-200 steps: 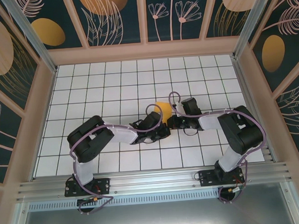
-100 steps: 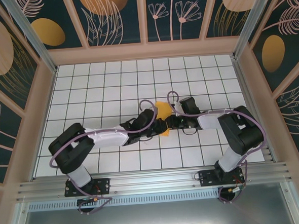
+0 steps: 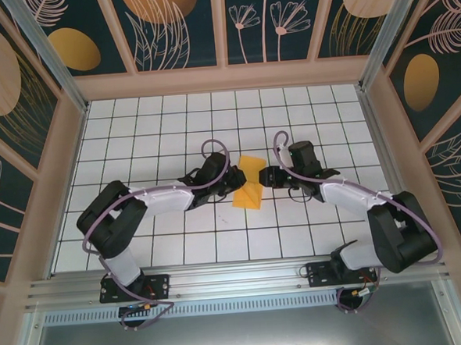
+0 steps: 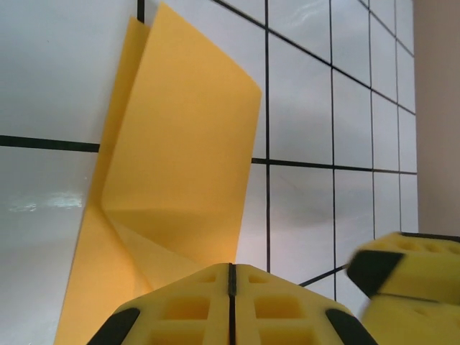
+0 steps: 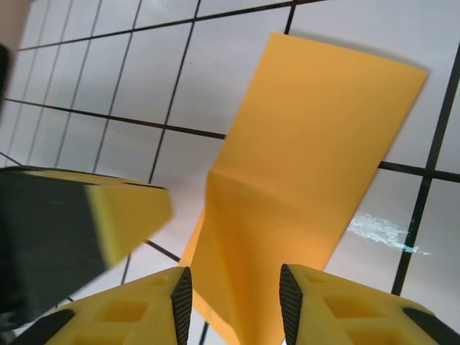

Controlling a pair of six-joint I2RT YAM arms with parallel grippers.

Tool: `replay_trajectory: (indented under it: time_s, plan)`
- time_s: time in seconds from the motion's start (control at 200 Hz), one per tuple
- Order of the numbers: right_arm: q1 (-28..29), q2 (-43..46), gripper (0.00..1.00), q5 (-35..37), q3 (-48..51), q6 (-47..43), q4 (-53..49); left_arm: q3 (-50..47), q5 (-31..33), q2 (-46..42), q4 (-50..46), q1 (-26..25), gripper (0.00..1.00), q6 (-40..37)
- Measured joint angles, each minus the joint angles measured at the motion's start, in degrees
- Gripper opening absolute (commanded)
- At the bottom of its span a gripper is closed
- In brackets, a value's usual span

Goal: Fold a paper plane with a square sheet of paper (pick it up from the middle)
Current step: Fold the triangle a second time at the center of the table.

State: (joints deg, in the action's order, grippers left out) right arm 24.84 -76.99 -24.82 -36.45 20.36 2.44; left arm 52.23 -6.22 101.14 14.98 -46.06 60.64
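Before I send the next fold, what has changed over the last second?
Both arms drew apart from over the sheet of paper: the left gripper swung left, the right gripper swung right and opened its jaws. The folded sheet now lies uncovered on the tiled table. The left gripper stayed shut.

You have nothing to read here: no text, label, brand, number or sign is legible in any of the views.
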Motion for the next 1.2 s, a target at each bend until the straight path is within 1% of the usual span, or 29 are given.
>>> replay_trajectory:
  time_s: [0.13, 0.29, 0.485, 0.756, 0.891, 1.111, 1.201]
  plan:
    - [0.4, 2.2, 0.22, -1.9, 1.9, 2.1, 0.6, 1.4, -2.0, 3.5, 0.2, 0.0, 0.10, -0.4]
    - [2.6, 2.5, 0.17, -4.0, 4.0, 4.2, 0.7, 4.3, -3.3, 7.4, 0.2, 0.0, 0.10, -0.6]
    - [4.9, 1.6, 0.16, -5.3, 4.4, 4.6, 1.7, 6.3, -3.9, 9.6, 0.2, 0.0, 0.10, -1.0]
    - [5.8, -6.5, 0.16, -5.4, 4.2, 4.7, 3.6, 7.8, -3.8, 10.8, 0.0, 0.0, 0.10, -2.1]
    - [5.8, -9.1, 0.16, -5.6, 4.0, 4.6, 3.7, 8.2, -3.8, 10.8, -0.3, 0.0, 0.11, -2.2]
    - [5.8, -12.1, 0.16, -4.7, 3.7, 4.4, 3.7, 9.1, -3.7, 10.9, -1.4, 0.0, 0.16, -3.3]
    - [5.6, -12.6, 0.16, -4.6, 3.7, 4.4, 3.8, 9.0, -3.4, 10.2, -2.4, 0.0, 0.17, -3.6]
